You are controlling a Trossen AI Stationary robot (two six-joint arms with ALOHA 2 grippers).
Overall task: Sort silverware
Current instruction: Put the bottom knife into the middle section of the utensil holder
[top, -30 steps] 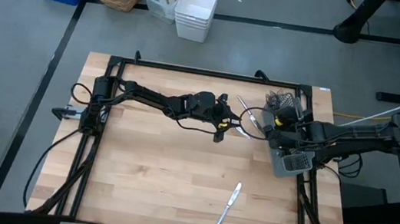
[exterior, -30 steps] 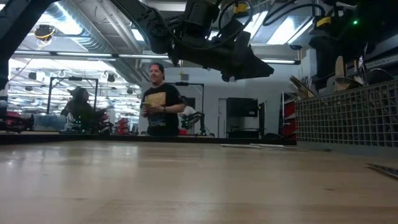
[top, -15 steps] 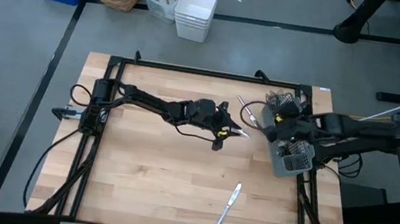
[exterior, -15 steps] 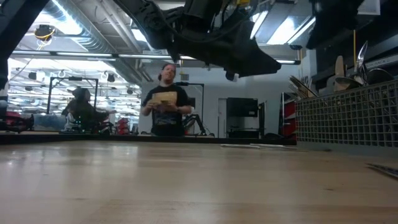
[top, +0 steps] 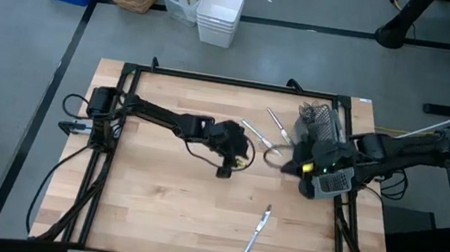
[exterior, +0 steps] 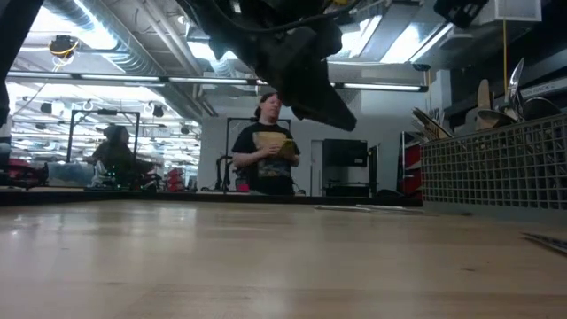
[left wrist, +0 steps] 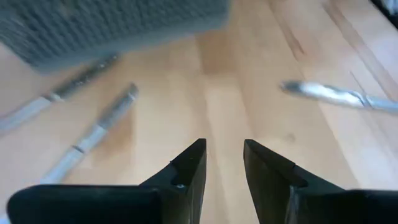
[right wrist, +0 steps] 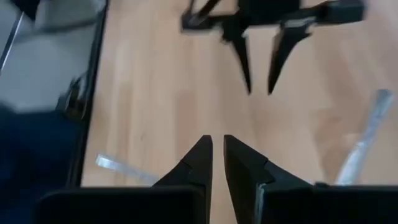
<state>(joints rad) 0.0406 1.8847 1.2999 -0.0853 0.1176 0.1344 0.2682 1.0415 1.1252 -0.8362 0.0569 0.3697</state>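
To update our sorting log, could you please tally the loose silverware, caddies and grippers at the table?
Loose silverware on the wood: 3 (one knife alone, two pieces beside the caddy)
Caddy: 1 (pieces inside too bunched to count)
Grippers: 2 (left gripper, right gripper)
Total: 6

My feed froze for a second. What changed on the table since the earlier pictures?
The left end effector pulled back from the caddy toward the table's middle, fingers apart, holding nothing. The right end effector swung out over the wood beside the caddy, holding nothing. The lone knife near the front edge stayed put.
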